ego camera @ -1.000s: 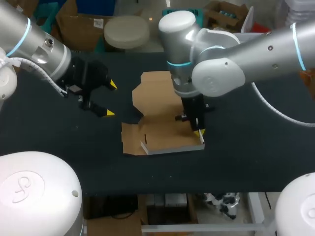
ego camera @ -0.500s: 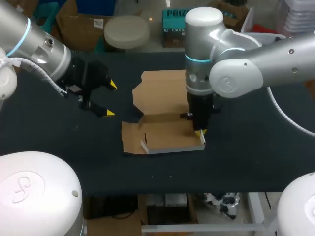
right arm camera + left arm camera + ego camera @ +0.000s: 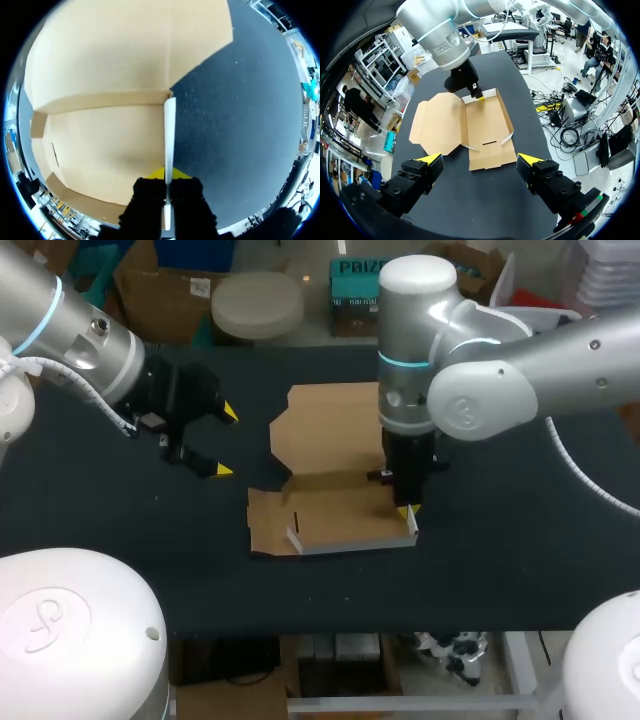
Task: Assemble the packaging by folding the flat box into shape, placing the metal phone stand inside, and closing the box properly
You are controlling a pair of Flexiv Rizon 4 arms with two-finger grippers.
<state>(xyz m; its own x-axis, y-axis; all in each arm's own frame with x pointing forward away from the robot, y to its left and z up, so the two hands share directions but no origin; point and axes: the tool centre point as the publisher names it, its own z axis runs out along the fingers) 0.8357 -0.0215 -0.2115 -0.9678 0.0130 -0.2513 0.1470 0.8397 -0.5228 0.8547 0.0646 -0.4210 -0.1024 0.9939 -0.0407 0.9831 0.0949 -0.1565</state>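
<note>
The box [image 3: 325, 440] lies partly folded on the black table [image 3: 500, 540], its brown inner face up. The right gripper [image 3: 405, 508] points straight down at one end of the base panel. In the right wrist view its two fingers stand on opposite sides of the upright side wall [image 3: 169, 125] and are clamped on that thin white-edged wall. The wall runs straight ahead of the fingers to the fold line where the lid panel begins. To one side of the clamped fingers lies the base panel with a short slot cut in it; to the other side lies bare table. A second raised wall [image 3: 345, 543] meets the clamped wall at a corner close to the fingertips. The lid panel lies flat on the table, beyond the far end of the clamped wall. The left gripper [image 3: 224, 441] is above the table, well apart from the box, with its fingers spread wide and nothing between them. In the left wrist view the whole box lies ahead of these open fingers, with the right gripper at its far end.
</note>
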